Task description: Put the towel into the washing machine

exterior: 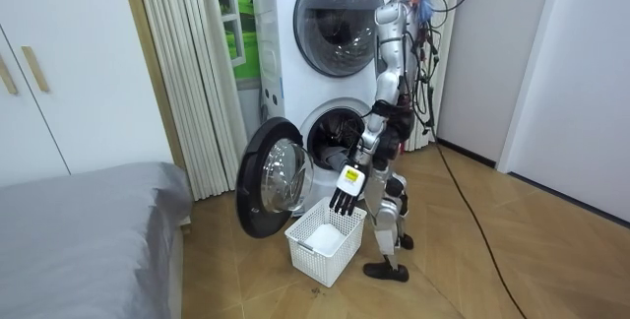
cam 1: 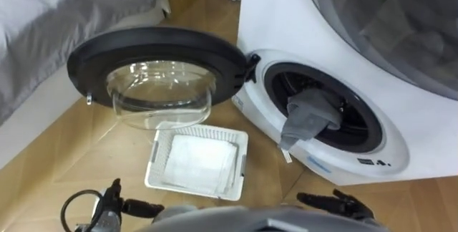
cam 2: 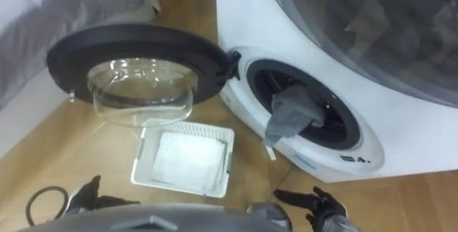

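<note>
Towel [cam 1: 309,116], grey: you will find it in the mouth of the washing machine [cam 1: 286,17]. Part of it lies inside the drum and one end droops over the lower rim of the opening, well apart from both hands.

Door [cam 1: 157,67], round, dark rim with a glass bowl: it is swung fully open to the left of the opening.

Laundry basket [cam 1: 159,159], white, slatted: it sits on the wooden floor [cam 1: 93,153] just near of the door and is empty.

Left hand [cam 1: 139,207]: it is at the near left edge of your view, fingers straight, holding nothing.

Right hand [cam 1: 336,203]: it is at the near right, fingers spread wide, also empty.

Bed [cam 1: 43,24], grey cover: far left.

Stance, from the room view: the robot stands right at the machine with the basket by its feet.
</note>
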{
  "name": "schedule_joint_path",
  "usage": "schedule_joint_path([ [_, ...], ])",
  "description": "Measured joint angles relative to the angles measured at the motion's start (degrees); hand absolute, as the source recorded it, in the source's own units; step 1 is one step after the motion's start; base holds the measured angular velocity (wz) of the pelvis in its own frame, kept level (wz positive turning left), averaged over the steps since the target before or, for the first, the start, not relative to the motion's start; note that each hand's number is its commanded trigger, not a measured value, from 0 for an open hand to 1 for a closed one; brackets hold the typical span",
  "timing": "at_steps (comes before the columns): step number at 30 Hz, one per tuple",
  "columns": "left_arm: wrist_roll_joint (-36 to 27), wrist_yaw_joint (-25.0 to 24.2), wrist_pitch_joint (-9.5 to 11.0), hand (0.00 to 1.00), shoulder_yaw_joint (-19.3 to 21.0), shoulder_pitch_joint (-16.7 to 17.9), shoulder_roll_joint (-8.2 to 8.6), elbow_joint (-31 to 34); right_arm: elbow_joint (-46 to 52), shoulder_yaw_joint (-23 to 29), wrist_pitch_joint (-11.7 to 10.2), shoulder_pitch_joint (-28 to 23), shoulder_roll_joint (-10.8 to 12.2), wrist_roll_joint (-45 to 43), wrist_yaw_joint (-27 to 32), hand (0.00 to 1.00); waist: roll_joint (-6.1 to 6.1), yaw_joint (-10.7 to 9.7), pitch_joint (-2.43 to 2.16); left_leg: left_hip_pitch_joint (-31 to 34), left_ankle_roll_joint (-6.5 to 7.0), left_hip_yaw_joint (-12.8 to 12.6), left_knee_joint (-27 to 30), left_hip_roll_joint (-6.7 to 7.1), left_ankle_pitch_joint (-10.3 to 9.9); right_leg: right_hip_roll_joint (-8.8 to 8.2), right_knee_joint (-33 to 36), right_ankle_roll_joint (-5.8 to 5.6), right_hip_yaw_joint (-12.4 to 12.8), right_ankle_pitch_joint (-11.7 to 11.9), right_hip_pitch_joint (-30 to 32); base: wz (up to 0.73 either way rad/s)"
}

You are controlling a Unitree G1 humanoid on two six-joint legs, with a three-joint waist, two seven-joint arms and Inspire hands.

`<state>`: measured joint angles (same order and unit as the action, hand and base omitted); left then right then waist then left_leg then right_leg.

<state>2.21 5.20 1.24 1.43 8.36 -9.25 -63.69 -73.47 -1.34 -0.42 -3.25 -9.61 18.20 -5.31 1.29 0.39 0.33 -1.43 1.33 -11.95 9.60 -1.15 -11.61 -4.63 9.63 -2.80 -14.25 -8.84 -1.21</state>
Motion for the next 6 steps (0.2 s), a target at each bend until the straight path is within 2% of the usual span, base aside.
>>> schedule_joint_path([
  [6, 1.0, -1.1, -1.4, 0.00, 2.9, 0.0, 0.34, 0.2, -0.3, -0.9, 1.3, 0.1, 0.2, -0.5, -1.4, 0.00, 0.56, 0.1, 0.19, -1.7, -0.22, 0.0, -0.2, -0.12, -0.2, 0.21, -0.5, -0.03, -0.1, 0.0, -1.9, 0.00],
])
